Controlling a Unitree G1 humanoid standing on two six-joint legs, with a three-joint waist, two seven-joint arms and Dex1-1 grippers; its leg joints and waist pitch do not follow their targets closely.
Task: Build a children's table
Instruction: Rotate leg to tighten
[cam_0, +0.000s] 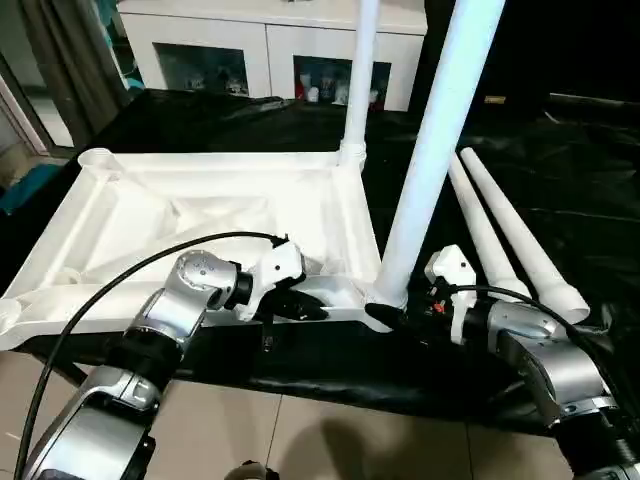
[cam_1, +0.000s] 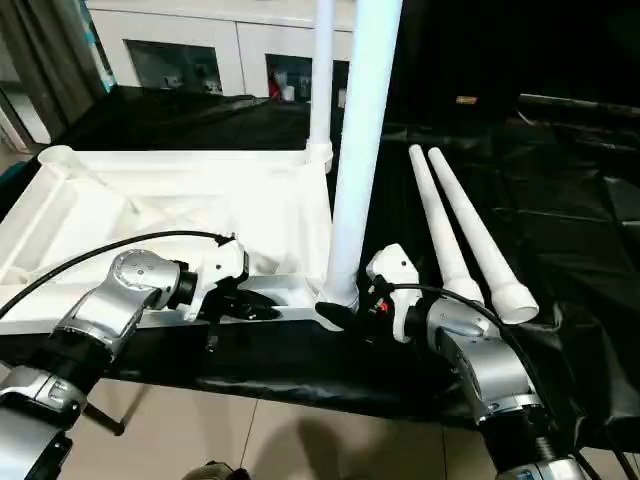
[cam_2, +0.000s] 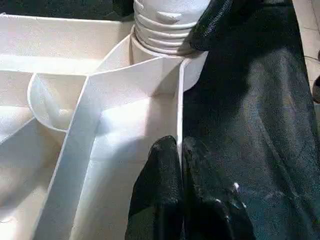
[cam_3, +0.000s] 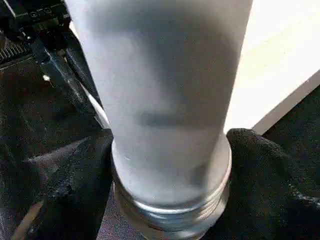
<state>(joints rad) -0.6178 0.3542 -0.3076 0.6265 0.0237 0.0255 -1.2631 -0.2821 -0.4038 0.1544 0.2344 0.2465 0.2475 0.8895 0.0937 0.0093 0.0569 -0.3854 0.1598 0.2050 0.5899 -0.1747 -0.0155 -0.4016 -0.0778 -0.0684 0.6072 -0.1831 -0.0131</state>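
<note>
The white tabletop lies upside down on the black-covered desk, ribbed underside facing up. Two legs already stand upright in its corner sockets: the far leg at the back corner and the near leg at the front corner on the robot's right. Two loose legs lie side by side on the black sheet, just beyond the right arm.

The left gripper is clenched on the tabletop's front rim, its two black fingers pinching the thin white wall, a short way along from the near leg's socket. In the left wrist view the threaded base of that leg sits in the socket.

The right gripper is at the foot of the near leg, its fingers spread on either side of the round base, right against it; a firm grip can't be told. Behind the desk stands a white cabinet with glass doors
</note>
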